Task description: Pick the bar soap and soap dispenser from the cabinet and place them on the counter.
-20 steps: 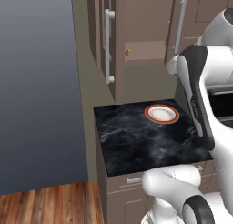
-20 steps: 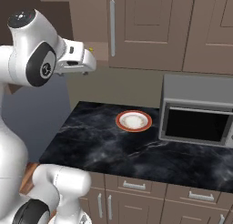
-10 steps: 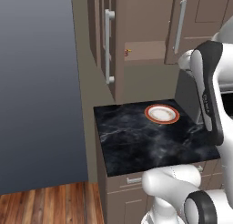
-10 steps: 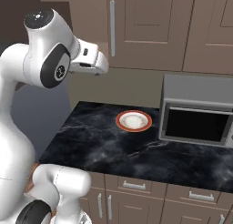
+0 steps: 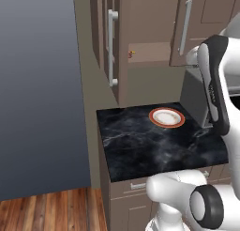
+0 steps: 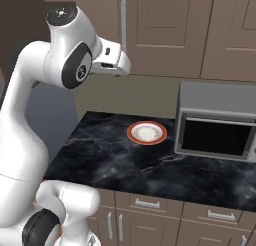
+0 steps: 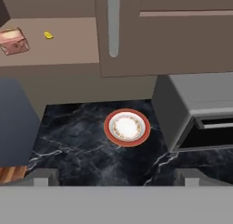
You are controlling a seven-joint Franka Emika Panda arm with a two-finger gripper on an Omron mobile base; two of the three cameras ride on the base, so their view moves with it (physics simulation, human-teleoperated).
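I have the two-finger gripper (image 7: 116, 175) spread wide with nothing between its dark tips, hanging above the front of the black marble-patterned counter (image 7: 82, 145) and looking down at it. On that slab, toward its back edge and near the middle, sits a round white plate with an orange-red rim (image 7: 127, 128), just left of the grey microwave (image 7: 191, 104) that fills the right end. Above the back edge hangs the brown wooden wall cabinet (image 7: 150, 32) with its long silver bar handle (image 7: 113, 22). Its left compartment stands open, and on the inner shelf I see a flat reddish-tan packet (image 7: 13, 40) near the left edge and a small yellow thing (image 7: 48, 35) just beside it, too small to identify. I cannot say whether the packet is the bar soap.
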